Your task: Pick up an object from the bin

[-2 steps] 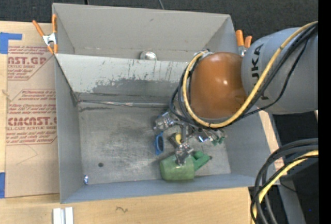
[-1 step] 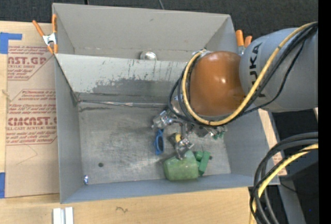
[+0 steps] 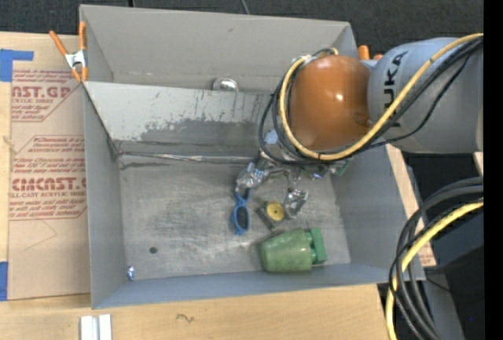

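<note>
A frosted green plastic jar (image 3: 289,250), rounded and lying on its side, rested at lower centre-right in the grey metal bin (image 3: 157,197). Just above it in the frame lay a small yellow round piece (image 3: 274,211) and a thin blue plastic frame (image 3: 240,214). The gripper (image 3: 274,188) stood over them, spread wide and empty. On closing, its fingers could flick the little piece across the scuffed, slick floor, or snag the blue frame instead.

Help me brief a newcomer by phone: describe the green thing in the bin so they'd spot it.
Look in the grey metal bin, at its floor by the near wall, right of middle. A green bottle-like container lies on its side. It is far bulkier than the small yellow disc and blue sunglasses beyond it.
</note>
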Tool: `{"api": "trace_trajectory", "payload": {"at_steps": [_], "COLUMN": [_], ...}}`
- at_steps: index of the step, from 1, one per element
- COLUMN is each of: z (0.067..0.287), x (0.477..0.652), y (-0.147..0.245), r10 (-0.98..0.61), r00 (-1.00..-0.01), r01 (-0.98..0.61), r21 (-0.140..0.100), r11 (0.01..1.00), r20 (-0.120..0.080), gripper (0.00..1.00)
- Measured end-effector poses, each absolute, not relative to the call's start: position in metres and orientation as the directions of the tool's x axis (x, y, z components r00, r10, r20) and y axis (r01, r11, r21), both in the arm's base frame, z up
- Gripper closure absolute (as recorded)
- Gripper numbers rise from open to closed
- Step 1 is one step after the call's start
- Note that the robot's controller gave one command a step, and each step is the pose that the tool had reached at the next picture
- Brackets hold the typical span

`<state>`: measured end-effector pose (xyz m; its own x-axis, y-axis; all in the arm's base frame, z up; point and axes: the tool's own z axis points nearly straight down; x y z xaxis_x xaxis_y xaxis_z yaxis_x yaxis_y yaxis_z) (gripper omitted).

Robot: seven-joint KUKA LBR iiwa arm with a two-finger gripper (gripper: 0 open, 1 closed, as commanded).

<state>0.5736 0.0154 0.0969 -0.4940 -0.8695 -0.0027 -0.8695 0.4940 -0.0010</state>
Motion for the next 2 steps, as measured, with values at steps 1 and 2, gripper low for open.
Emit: {"api": "trace_trajectory", "payload": {"at_steps": [1,2], "z": [0.077,0.076], "x": [0.568,0.568], "y": [0.019,0.002], "r10": [-0.974,-0.983], "r00": [-0.227,-0.185], "r01": [-0.974,-0.983], "r21": [-0.016,-0.018], "r11": [0.227,0.185], "r20": [-0.010,-0.014], "gripper": [0.00,0.00]}}
